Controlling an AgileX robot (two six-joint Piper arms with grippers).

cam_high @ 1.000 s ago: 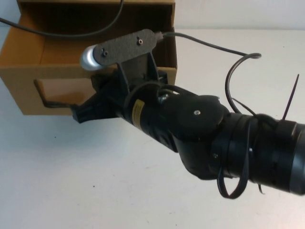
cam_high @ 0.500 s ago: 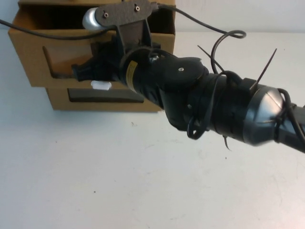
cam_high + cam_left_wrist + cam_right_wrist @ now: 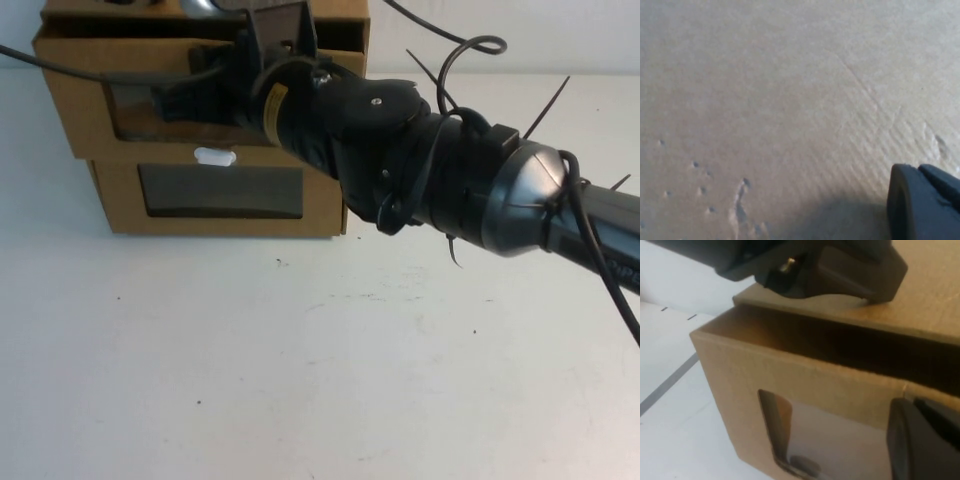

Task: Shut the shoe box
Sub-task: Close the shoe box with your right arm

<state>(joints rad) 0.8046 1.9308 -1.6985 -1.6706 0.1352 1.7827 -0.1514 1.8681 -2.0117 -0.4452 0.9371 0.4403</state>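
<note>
The shoe box (image 3: 70, 110) sits at the far left of the table (image 3: 300, 380), on top of another brown box (image 3: 320, 205). Its drawer sticks out a little toward the near side. A dark gap shows between the drawer front and the lid above it, so the box is not yet closed. A small white tab (image 3: 215, 156) hangs just under its window.

To do this step well, I think the push should go straight back, flat against the drawer front. It should be slow, so the drawer does not jam. The push should also stay level, so that the top box does not slide off the one under it.

The right arm reaches from the right side across to the far left. The right gripper (image 3: 185, 100) is up against the drawer front, by the window. I cannot tell if it is spread or squeezed.

The left gripper (image 3: 840, 275) rests on top of the shoe box, as if to hold it in place. I cannot tell its state either.
</note>
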